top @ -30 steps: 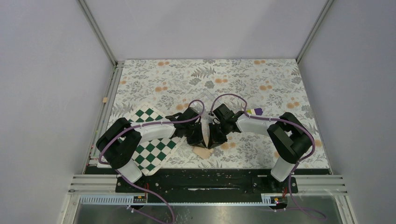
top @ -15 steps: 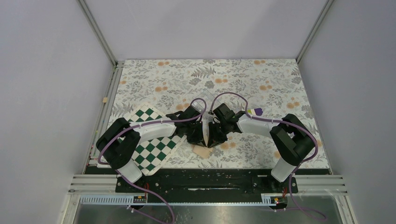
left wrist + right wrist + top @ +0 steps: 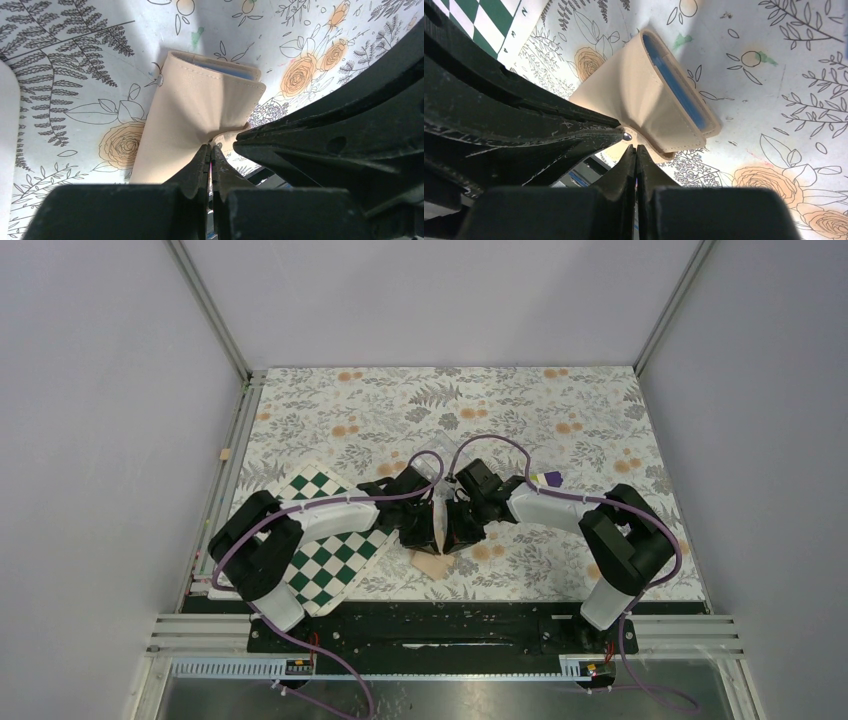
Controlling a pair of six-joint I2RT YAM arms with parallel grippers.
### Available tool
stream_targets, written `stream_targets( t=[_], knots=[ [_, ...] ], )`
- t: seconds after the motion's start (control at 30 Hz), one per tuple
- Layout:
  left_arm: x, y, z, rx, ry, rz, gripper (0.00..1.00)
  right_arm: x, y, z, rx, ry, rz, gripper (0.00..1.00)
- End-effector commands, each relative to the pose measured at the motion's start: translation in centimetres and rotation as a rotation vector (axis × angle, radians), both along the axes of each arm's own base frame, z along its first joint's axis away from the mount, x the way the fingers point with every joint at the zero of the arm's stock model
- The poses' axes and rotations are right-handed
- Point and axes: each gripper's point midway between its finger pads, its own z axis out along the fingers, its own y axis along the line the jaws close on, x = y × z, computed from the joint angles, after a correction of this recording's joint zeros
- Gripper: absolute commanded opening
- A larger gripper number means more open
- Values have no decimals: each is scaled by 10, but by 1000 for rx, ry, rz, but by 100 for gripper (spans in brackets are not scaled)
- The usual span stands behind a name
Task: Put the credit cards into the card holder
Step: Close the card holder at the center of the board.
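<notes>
The tan card holder point(image 3: 200, 107) lies partly raised on the floral table between both grippers. Its light blue lining point(image 3: 676, 90) shows in the gaping edge. The card holder also shows in the top view point(image 3: 433, 564). My left gripper point(image 3: 210, 148) is shut, pinching the puckered tan cover. My right gripper point(image 3: 636, 148) is shut at the clasp tab point(image 3: 651, 150), beside the snap point(image 3: 627, 136). The two grippers meet tip to tip in the top view, the left point(image 3: 428, 530) and the right point(image 3: 452, 530). No credit cards are in view.
A green-and-white chequered board point(image 3: 335, 550) lies under the left arm at the near left. A purple and yellow-green block point(image 3: 548, 480) lies behind the right arm. The table's front edge is just below the card holder.
Both grippers stay shut at the card holder. The right arm has shifted very slightly; the card holder has not visibly moved.
</notes>
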Motion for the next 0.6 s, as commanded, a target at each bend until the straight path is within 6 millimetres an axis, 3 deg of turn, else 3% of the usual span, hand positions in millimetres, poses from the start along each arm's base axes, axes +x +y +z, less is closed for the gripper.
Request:
stream_targets(
  t=[0.0,0.3,0.57],
  knots=[
    [12,-1,2,18,-45,1,0,5,12,16,44,-35,17,0],
    [2,4,-12,78,-12,-3,0,-1,18,-1,22,15,28,0],
    [-3,11,-20,124,2,38,0,-11,12,-23,-45,46,33,0]
  ],
)
